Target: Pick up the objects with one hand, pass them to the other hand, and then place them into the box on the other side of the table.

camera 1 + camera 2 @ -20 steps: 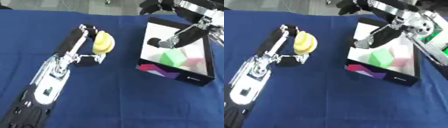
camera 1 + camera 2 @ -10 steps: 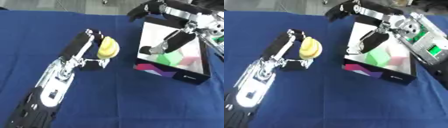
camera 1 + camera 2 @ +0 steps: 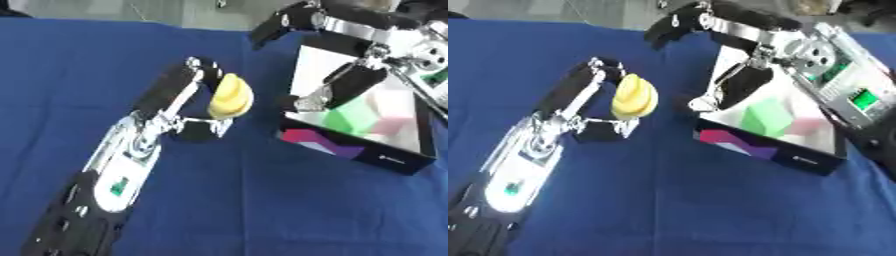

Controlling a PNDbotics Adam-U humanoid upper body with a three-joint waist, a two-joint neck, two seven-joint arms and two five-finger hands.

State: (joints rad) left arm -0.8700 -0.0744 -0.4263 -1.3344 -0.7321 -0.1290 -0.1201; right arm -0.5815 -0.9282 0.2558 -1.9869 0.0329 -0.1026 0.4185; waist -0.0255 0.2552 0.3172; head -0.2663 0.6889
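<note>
My left hand [image 3: 179,107] holds a yellow rounded, tiered object [image 3: 230,96] above the blue table, fingers and thumb curled round it. My right hand [image 3: 328,55] is open, its fingers spread over the left wall of the white-lined box [image 3: 395,161] at the right, one finger reaching out toward the yellow object. Inside the box lie a green block [image 3: 346,118] and a pink object [image 3: 391,118]. A gap of blue cloth separates the yellow object from the right hand.
The blue tablecloth [image 3: 262,210] covers the whole table. The box's dark front wall carries a pink and purple print [image 3: 306,138]. My right forearm [image 3: 842,75] with a green display runs over the box's far right side.
My left hand has carried the yellow object rightward toward the box. My right hand has moved left out over the box's left wall. The camera has also shifted.
</note>
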